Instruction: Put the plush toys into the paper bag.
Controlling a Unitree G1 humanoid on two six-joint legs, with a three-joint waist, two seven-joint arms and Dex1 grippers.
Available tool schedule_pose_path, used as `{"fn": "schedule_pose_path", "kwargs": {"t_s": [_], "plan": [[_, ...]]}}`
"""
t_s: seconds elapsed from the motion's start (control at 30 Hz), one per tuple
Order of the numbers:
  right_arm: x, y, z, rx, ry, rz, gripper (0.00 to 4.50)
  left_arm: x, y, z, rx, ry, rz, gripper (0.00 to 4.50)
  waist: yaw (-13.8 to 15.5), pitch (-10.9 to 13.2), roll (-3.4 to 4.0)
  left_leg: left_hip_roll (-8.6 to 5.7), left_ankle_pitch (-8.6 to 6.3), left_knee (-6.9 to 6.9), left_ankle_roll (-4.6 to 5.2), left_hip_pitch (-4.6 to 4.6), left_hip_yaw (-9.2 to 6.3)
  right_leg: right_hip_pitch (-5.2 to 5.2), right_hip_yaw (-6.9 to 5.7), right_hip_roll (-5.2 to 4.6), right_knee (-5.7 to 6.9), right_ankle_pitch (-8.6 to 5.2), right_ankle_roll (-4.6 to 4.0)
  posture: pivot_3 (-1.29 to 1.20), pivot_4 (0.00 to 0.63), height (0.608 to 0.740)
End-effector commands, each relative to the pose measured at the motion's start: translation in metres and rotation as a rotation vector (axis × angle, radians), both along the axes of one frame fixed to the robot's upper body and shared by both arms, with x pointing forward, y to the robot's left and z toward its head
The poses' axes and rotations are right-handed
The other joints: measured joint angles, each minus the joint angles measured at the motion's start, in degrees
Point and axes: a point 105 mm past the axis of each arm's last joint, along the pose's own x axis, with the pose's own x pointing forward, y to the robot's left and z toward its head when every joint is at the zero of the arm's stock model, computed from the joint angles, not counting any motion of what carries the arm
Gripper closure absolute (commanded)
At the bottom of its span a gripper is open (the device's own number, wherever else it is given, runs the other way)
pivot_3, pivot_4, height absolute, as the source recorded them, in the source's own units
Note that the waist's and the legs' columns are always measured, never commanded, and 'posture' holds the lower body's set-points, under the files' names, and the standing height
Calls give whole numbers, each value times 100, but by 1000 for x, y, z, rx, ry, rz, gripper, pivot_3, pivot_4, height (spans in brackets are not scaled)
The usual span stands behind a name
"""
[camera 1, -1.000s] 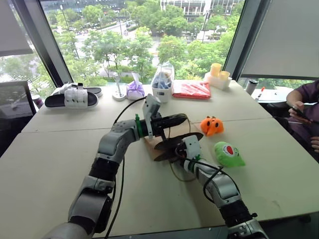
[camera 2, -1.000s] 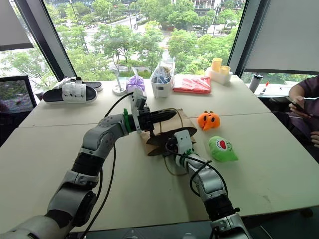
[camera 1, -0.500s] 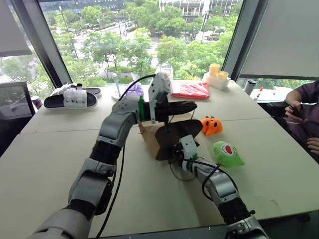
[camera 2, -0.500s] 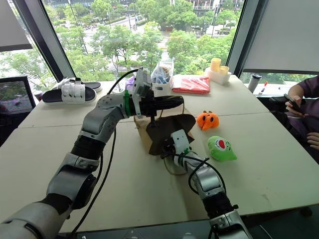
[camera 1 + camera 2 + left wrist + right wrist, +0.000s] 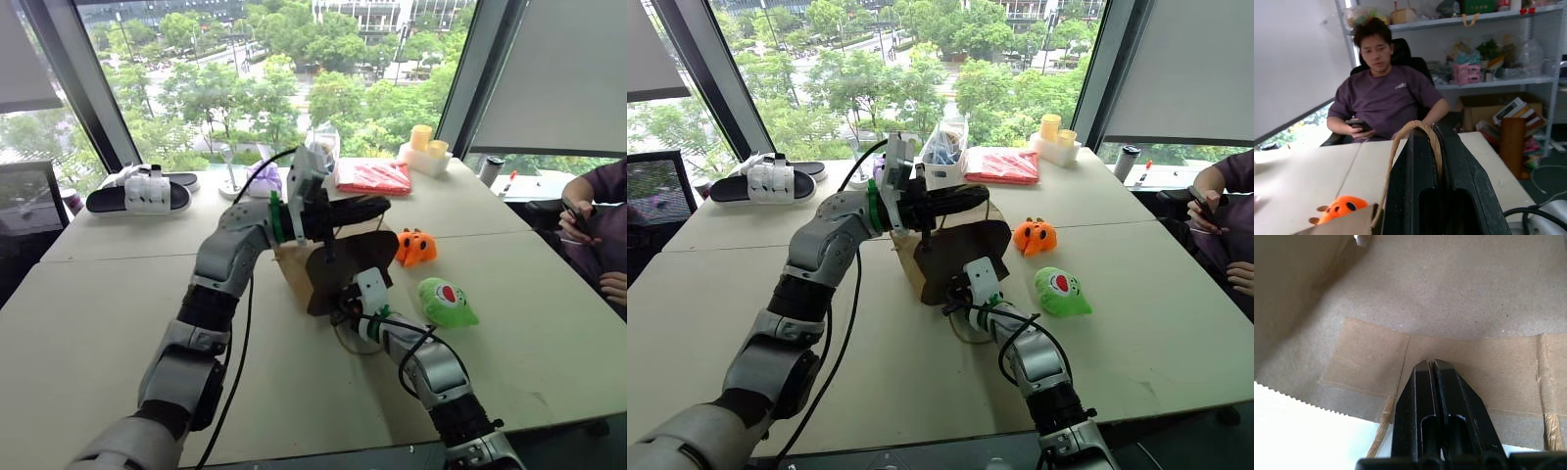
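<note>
Left wrist view: left pincer point(image 5: 1436, 142) clamped on cord handle point(image 5: 1418, 128); right wrist view: right pincer point(image 5: 1429, 366) closed inside paper bag point(image 5: 1459, 293).

Pale beige table point(image 5: 118, 323), seam lines visible across the top. Resting on it: orange plush toy point(image 5: 415, 247), green plush toy point(image 5: 447, 302) just nearer, apart; black-and-white slippers point(image 5: 142, 191), purple pouch point(image 5: 265, 178), clear bag of blue items point(image 5: 945, 149), red packet point(image 5: 376, 176), yellow cups point(image 5: 427, 147) along the far edge
</note>
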Motion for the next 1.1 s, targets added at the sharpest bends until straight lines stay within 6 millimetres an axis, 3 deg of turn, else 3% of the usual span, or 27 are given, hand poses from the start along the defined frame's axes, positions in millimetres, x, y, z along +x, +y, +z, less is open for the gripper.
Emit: {"fn": "schedule_pose_path", "kwargs": {"t_s": [0.03, 0.23, 0.37, 0.5, 0.6, 0.7, 0.83, 0.97, 1.1], "plan": [[-5, 2, -9, 1, 29, 0, 4500, -11, 0, 0, 10, -31, -24, 4410, 1, 0, 0, 0, -1, 0, 2, 0, 0, 0, 0, 0, 0, 0, 0, 0, 150, 740], [-14, 3, 24, 90, -106, 35, 4500, 8, 1, -13, 21, -36, 105, 4410, 30, 0, 0, 0, -11, 4, 20, -1, 0, 1, 0, 0, -1, 0, 0, 0, 150, 740], [-30, 0, 45, 113, -188, 67, 4500, 22, 1, -16, 16, -54, 177, 4410, 33, 1, 1, -1, -11, 3, 20, -4, 0, -2, 1, 0, -2, 0, 0, 0, 150, 740], [-53, -15, 66, 148, -258, 26, 4500, 23, -5, -14, 2, -58, 171, 4410, 46, 1, 0, -1, -12, 2, 21, -7, -3, -3, -2, 0, -3, 0, 0, 0, 150, 740], [-83, -26, 87, 229, -291, 46, 3591, 24, -7, -15, 8, -57, 158, 4500, 57, 1, 0, -1, -12, 4, 21, -15, -7, -3, -2, 0, -10, 0, 1, 0, 150, 740], [-97, -35, 96, 261, -289, 38, 2039, 26, -8, -13, 9, -57, 154, 4500, 43, 1, 0, -2, -14, 6, 24, -14, -7, 2, -2, -1, -13, 0, 1, 0, 150, 740], [-90, -88, 105, 189, -340, -192, 22, 26, -9, -7, -1, -59, 138, 4500, 53, 1, 0, 0, -14, 9, 26, -9, -6, 6, -2, 2, -10, 0, 1, 0, 150, 740], [-72, -136, 78, -124, -279, -345, 22, 25, -9, -3, -8, -57, 127, 4500, 57, 1, 0, -1, -14, 12, 26, -9, -1, 9, -1, 1, -12, 0, 1, 0, 150, 740], [-50, -154, 49, -267, -177, -392, 22, 24, -11, -6, -11, -53, 130, 4500, 27, 1, 0, 0, -15, 9, 28, -9, 1, 8, -1, 2, -11, 0, 1, 0, 150, 740]]}}
